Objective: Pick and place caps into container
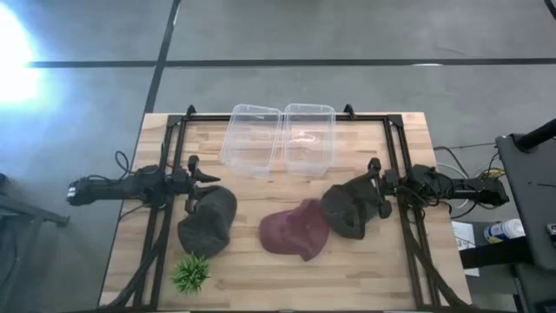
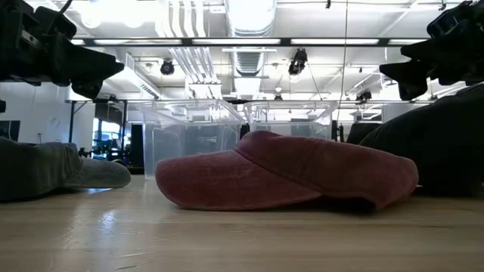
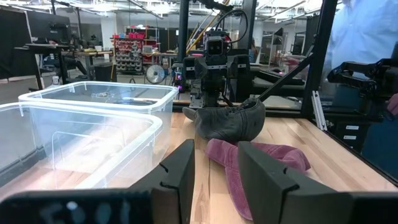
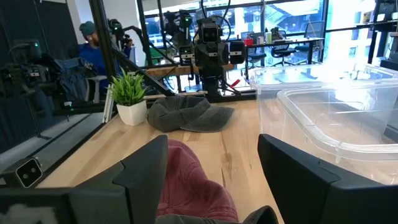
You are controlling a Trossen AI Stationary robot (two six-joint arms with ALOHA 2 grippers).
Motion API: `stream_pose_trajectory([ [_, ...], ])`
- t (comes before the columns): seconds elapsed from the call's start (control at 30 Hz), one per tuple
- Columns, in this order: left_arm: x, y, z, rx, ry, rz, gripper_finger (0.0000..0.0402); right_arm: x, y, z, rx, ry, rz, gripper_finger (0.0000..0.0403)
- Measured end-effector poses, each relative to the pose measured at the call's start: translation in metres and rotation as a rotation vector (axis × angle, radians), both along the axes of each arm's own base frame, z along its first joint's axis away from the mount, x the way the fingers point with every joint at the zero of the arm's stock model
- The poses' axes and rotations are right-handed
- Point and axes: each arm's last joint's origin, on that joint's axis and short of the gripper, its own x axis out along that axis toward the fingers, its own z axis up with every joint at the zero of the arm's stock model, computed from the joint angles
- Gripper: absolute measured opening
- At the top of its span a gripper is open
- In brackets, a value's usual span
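Observation:
Three caps lie on the wooden table. The maroon cap (image 1: pixel 295 230) (image 2: pixel 287 174) sits in the middle, brim down on the wood. One dark grey cap (image 1: pixel 208 222) (image 2: pixel 53 170) lies to its left, the other dark grey cap (image 1: pixel 349 209) (image 2: pixel 442 143) to its right. My left gripper (image 1: pixel 207 178) (image 3: pixel 214 180) hangs open above the far end of the left cap. My right gripper (image 1: pixel 372 184) (image 4: pixel 211 180) hangs open, wide, above the right cap's right side. In the low view both grippers are well above the table.
Two clear plastic containers (image 1: pixel 252 139) (image 1: pixel 306 137) stand side by side at the table's far middle, open at the top. A small green plant (image 1: pixel 191 274) (image 4: pixel 127 93) stands near the left front corner. A black frame (image 1: pixel 287 115) borders the table. A person (image 4: pixel 93 50) sits beyond the table's left side.

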Motion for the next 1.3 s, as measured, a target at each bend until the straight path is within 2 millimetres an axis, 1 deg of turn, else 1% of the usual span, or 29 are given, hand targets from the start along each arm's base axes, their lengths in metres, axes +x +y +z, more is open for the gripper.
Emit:
stream_pose_trajectory([
  [1.1, 0.0000, 0.0000, 0.0000, 0.000, 0.000, 0.000, 0.0116, 0.0000, 0.0000, 0.0000, 0.001, 0.000, -0.001, 0.0247],
  [1.17, 0.0000, 0.0000, 0.0000, 0.000, 0.000, 0.000, 0.0116, 0.0000, 0.0000, 0.0000, 0.056, 0.003, 0.001, 0.0247],
  [1.3, 0.0000, 0.0000, 0.0000, 0.000, 0.000, 0.000, 0.0116, 0.0000, 0.0000, 0.0006, 0.254, 0.010, 0.006, 0.0247],
])
